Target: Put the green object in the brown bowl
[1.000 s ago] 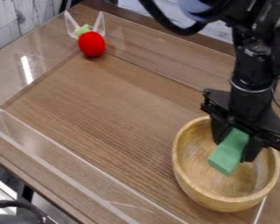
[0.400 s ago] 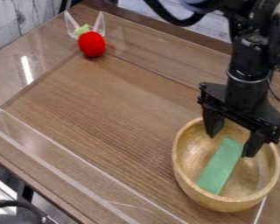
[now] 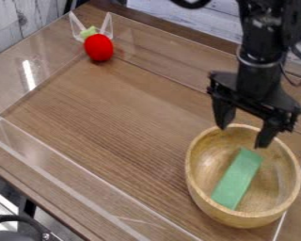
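Inside the brown bowl (image 3: pixel 245 182), the green object (image 3: pixel 239 179) is lying flat on the bowl's floor, its long side running from the near-left of the bowl's middle toward the far-right wall. It is resting free, with nothing touching it.

Directly above the bowl's far half, the claw (image 3: pixel 252 123) is hanging with its two dark fingers spread wide apart and pointing straight down, holding nothing. Its fingertips are sitting roughly level with the bowl's far rim as seen from this camera, and whether they are fully clear of that rim cannot be told.

Around the bowl, the wooden tabletop (image 3: pixel 102 113) is stretching away to the left under low clear walls. Well apart from the bowl, at the far-left corner, a red strawberry-like toy (image 3: pixel 99 47) is sitting on its own.

Judging by this layout, the placing looks done, and the remaining risk is in pulling away. If the arm is swinging sideways before lifting, a fingertip could be catching the thick rim and dragging or tipping the bowl, which is sitting close to the tabletop's near-right edge. A finger dipping back down could also be nudging the light block up against the wall, or out.
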Controlling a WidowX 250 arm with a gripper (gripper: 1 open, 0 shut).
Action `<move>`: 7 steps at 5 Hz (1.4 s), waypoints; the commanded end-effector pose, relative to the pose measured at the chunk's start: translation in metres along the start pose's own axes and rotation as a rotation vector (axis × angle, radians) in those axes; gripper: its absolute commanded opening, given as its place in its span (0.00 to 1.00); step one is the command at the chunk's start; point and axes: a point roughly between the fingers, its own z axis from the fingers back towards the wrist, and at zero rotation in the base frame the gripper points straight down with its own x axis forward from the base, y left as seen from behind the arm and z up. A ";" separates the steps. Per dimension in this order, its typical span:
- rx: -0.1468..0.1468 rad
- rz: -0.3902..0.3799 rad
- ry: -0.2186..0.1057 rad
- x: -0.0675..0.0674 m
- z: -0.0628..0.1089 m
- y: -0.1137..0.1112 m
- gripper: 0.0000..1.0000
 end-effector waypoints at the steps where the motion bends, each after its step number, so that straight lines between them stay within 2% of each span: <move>1: 0.001 -0.007 -0.097 0.022 0.043 0.016 1.00; 2: 0.013 0.012 -0.113 0.037 0.063 0.040 1.00; 3: 0.025 0.027 -0.112 0.053 0.060 0.057 1.00; 4: 0.037 0.031 -0.113 0.061 0.056 0.060 1.00; 6: 0.072 0.124 -0.106 0.073 0.054 0.060 1.00; 7: 0.077 0.127 -0.100 0.076 0.058 0.058 1.00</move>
